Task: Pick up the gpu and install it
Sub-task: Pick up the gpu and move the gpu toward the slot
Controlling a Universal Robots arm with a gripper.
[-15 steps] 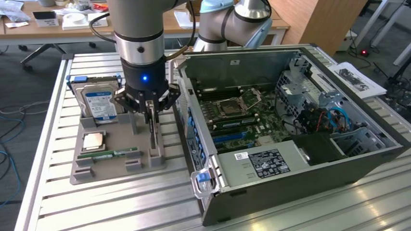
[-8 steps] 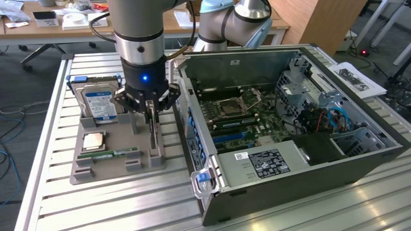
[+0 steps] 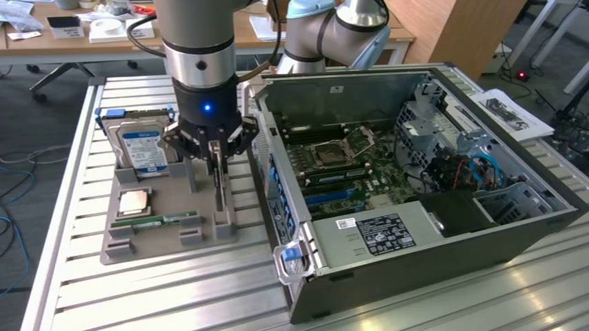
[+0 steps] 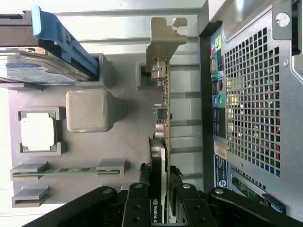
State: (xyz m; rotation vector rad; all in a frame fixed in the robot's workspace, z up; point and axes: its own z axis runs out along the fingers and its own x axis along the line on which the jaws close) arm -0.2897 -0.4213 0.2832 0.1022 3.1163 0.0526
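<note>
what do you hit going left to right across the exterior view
blue-labelled hard drive → gripper shut on the gpu, which is lifted out of the grey holder → open computer case → printed sheet

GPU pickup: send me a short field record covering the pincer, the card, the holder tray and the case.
pincer: closed on the gpu, one finger on each face
gpu: upright on edge, lifted out of the gray holder tray
tray holds: hard drive, CPU, RAM stick
computer case: side open, motherboard exposed, on the exterior view's right of the tray
</note>
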